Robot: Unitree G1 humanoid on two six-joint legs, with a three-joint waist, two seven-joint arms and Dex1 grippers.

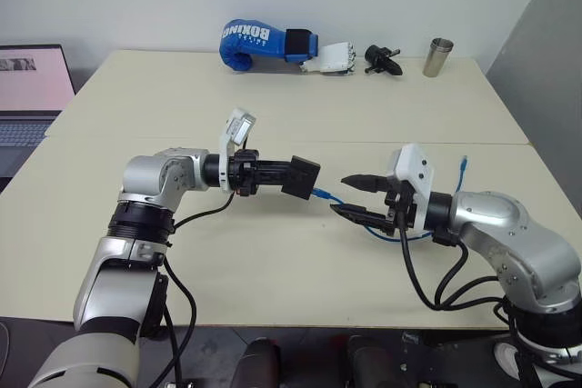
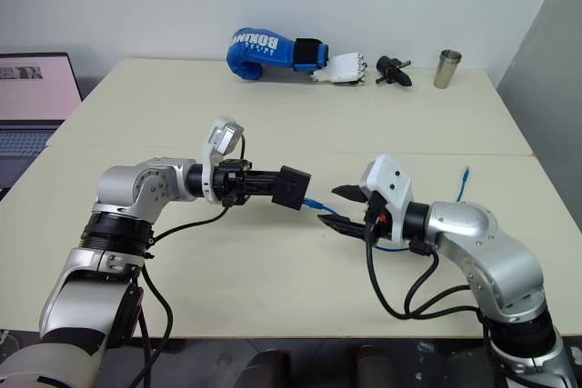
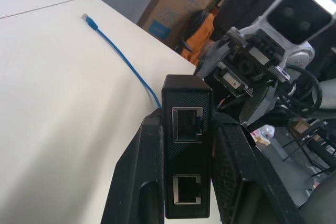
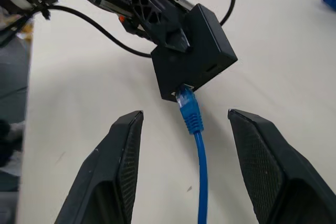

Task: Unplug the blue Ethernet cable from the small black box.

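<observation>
While the left gripper (image 1: 293, 174) holds the small black box (image 1: 301, 178) above the counter (image 1: 273, 270), its jaws pinch the box's two flat sides, and the box's long side stands across the line of the fingers. The head views give the box as a dark square with the blue Ethernet cable (image 1: 327, 197) leaving its lower corner. The right wrist view adds the join itself: the cable's blue plug (image 4: 188, 109) sits at the box's lower face, seemingly still seated, and the cord runs straight away from the box, between the right gripper's two fingers (image 4: 113, 169) without touching either. Those jaws stand spread wide, just beyond the box, holding nothing.

From the left wrist view comes what the others hide: the box's face with two square ports (image 3: 187, 125) one above the other, both vacant, and behind the box the cable lying in a long curve across the counter to its free end (image 3: 90, 21), which points away from the box. In the head views that far end rises just past the right arm, well apart from the box.

Far behind the box, along the counter's back edge, lie a blue boxing glove (image 1: 258, 44), a white hand model (image 1: 334, 59), a black clamp-like gadget (image 1: 382, 60) and a metal cup (image 1: 437, 56). A laptop (image 1: 27, 97) sits off the counter's left edge.
</observation>
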